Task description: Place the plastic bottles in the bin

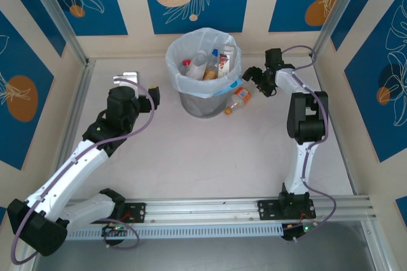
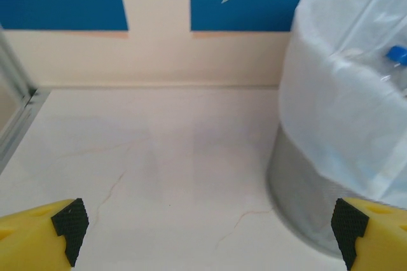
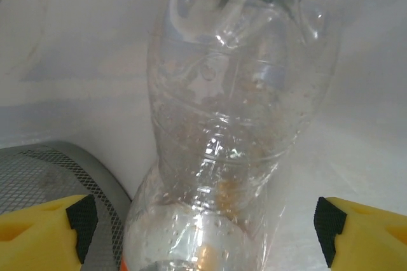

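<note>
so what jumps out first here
The grey bin at the back middle of the table, its white bag already holding several bottles. One clear bottle lies on the table just right of it, with the open right gripper lined up on it.

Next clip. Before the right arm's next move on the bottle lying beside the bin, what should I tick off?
1. Right gripper jaws open: ok.
2. Bottle lies between the jaws, with a gap on both sides: ok.
3. Bottle lies free on the table, with nothing on top of it: ok.
4. Clearance between one jaw and the bin wall: cannot tell; the mesh looks close.
5. Bin upright with its mouth open: ok.
6. Left gripper open, empty and on the bin's far side: ok.
</note>
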Tool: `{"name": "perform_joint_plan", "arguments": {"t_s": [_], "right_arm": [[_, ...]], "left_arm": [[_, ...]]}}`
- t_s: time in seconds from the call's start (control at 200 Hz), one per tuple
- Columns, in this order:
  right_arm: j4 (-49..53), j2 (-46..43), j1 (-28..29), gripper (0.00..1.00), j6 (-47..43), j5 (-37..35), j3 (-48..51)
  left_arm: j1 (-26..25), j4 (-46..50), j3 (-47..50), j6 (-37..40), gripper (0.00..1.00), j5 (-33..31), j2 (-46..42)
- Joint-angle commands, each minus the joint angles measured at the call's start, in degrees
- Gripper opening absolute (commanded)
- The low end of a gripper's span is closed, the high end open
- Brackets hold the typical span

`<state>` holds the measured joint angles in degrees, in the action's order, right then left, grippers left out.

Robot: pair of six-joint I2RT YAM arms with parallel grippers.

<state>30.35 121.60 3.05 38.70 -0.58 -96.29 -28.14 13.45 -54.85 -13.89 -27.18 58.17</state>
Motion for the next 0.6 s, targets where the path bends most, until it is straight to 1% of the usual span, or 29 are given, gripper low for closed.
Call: {"name": "perform_joint_plan", "arguments": {"t_s": [0.0, 0.17, 0.27, 0.38, 0.52, 0.595], "right_arm": [[5.21, 3.53, 0.72, 0.9, 0.35, 2.42, -4.53], [11.41, 9.28, 1.87, 0.88, -1.05, -0.8, -11.19], [13.74, 11.59, 2.6, 0.84, -2.01, -2.12, -13.23], [14.81, 12.69, 3.32, 0.8, -2.97, -4.78, -13.51], [13.67, 11.66, 3.37, 0.77, -2.89, -6.08, -11.72], [12.67, 10.24, 3.3, 0.7, -3.09, -7.55, -10.25]], "left_arm": [[0.9, 2.43, 1.39, -3.11, 0.99, -3.93, -1.05], [1.22, 3.0, 1.84, -3.51, 0.99, -4.23, -0.71], [1.25, 3.17, 2.1, -3.51, 0.99, -4.4, -0.7], [1.34, 3.59, 2.38, -3.51, 0.99, -4.66, -0.77], [1.47, 4.01, 2.56, -3.69, 0.99, -4.94, -0.76], [1.51, 3.98, 2.66, -3.78, 0.99, -4.9, -0.74]]}}
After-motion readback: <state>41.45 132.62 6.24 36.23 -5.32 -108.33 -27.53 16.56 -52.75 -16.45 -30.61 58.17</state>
